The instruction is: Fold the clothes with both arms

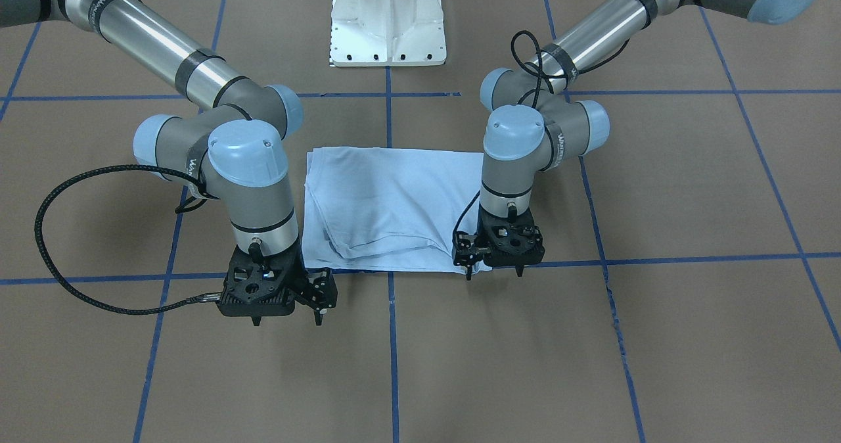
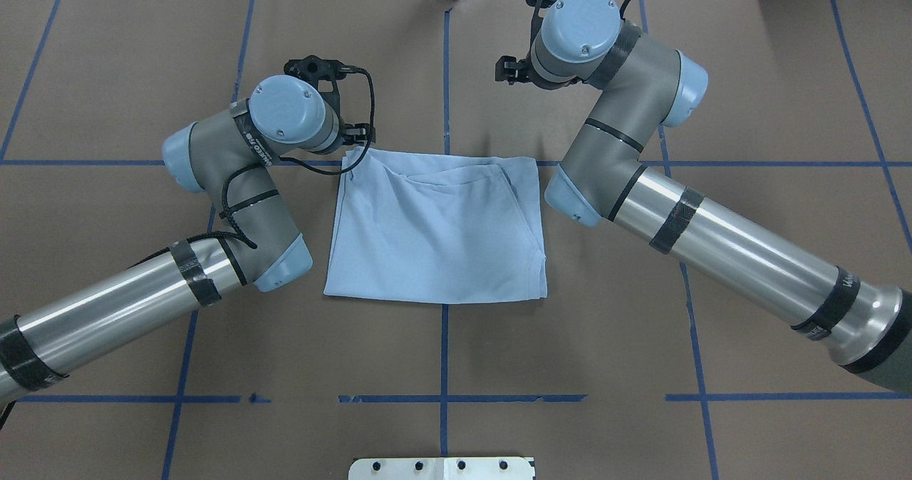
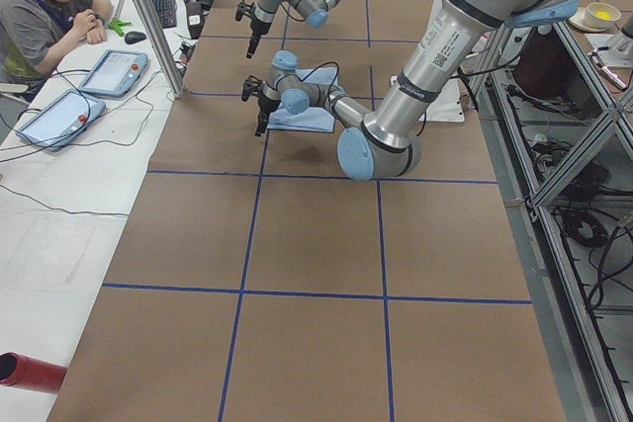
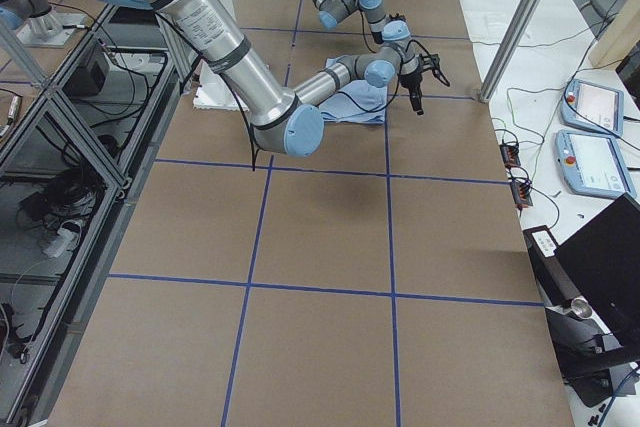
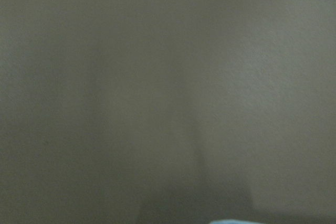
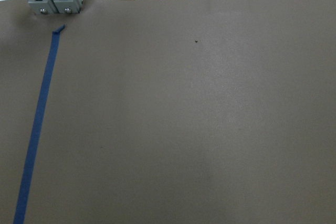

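A folded blue T-shirt [image 1: 387, 200] lies on the surface [image 1: 657, 200], print and collar hidden. The left pincer [image 1: 493, 274], spread wide, stands at one shirt corner, contact unclear; the right pincer [image 1: 287, 320], equally wide, hovers beside the next.

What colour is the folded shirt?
The shirt is plain light blue; the overhead view shows it best.

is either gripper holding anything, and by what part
Nothing held: left gripper open at a corner of the T-shirt, right gripper open, off it.
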Robot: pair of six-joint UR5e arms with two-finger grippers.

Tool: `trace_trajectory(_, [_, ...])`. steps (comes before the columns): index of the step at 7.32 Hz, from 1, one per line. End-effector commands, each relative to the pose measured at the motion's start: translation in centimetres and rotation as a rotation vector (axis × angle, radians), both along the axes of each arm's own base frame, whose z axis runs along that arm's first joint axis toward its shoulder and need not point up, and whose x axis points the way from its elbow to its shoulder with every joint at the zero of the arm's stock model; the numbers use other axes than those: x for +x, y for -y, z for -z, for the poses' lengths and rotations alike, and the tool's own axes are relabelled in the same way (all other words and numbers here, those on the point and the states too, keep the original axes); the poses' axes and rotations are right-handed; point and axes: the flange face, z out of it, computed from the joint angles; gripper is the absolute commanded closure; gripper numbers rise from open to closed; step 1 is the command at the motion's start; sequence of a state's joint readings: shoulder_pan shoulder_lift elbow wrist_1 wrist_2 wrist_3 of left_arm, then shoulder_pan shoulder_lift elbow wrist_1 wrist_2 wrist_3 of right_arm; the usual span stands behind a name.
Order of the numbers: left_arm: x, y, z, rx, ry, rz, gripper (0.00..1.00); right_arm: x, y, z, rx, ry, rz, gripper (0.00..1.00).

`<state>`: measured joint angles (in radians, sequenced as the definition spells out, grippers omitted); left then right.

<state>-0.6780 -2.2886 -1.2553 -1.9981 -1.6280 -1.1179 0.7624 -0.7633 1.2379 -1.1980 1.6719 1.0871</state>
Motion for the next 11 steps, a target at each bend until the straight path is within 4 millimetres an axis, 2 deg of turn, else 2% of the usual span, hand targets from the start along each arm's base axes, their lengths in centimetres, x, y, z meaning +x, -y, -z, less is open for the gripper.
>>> trace_trajectory(1, [-1.7,1.6,-0.3,0.009,0.013,0.007,0.0,0.0,-0.1,-0.8,-0.008,-0.01,0.007,0.0])
trace_trajectory(2, [-3.6,1.7,2.1,0.052,-0.01,0.004,0.0,-0.1,-0.4,-1.1,-0.028,-0.002,0.036,0.0])
trace_trajectory(3, [-7.0,1.2,3.4,0.09,-0.018,-0.037,0.0,1.8,-0.2,-1.8,-0.068,0.033,0.084,0.0])
trace_trajectory(4, [-12.1,-0.4,3.6,0.121,-0.013,-0.083,0.0,5.8,-0.3,-3.8,-0.057,0.015,0.132,0.0])
trace_trajectory(6, [-24.4,-3.4,5.1,0.198,0.083,-0.178,0.0,19.2,-0.7,-6.4,-0.038,-0.056,0.278,0.0])
trace_trajectory(7, [-30.9,-4.5,4.2,0.221,0.135,-0.234,0.0,27.3,-1.3,-9.2,-0.022,-0.068,0.35,0.0])
trace_trajectory(8, [-38.4,-5.1,1.3,0.245,0.194,-0.292,0.0,35.1,-2.1,-13.4,-0.019,-0.068,0.411,0.0])
trace_trajectory(9, [-45.7,-5.5,-3.1,0.269,0.258,-0.358,0.0,42.2,-3.6,-18.7,-0.017,-0.061,0.437,0.0])
trace_trajectory(10, [-52.6,-6.2,-6.8,0.264,0.283,-0.376,0.0,47.4,-5.6,-23.4,-0.049,-0.059,0.426,0.0])
trace_trajectory(11, [-57.1,-7.8,-10.8,0.187,0.22,-0.341,0.0,50.6,-8.9,-28.2,-0.116,-0.056,0.403,0.0])
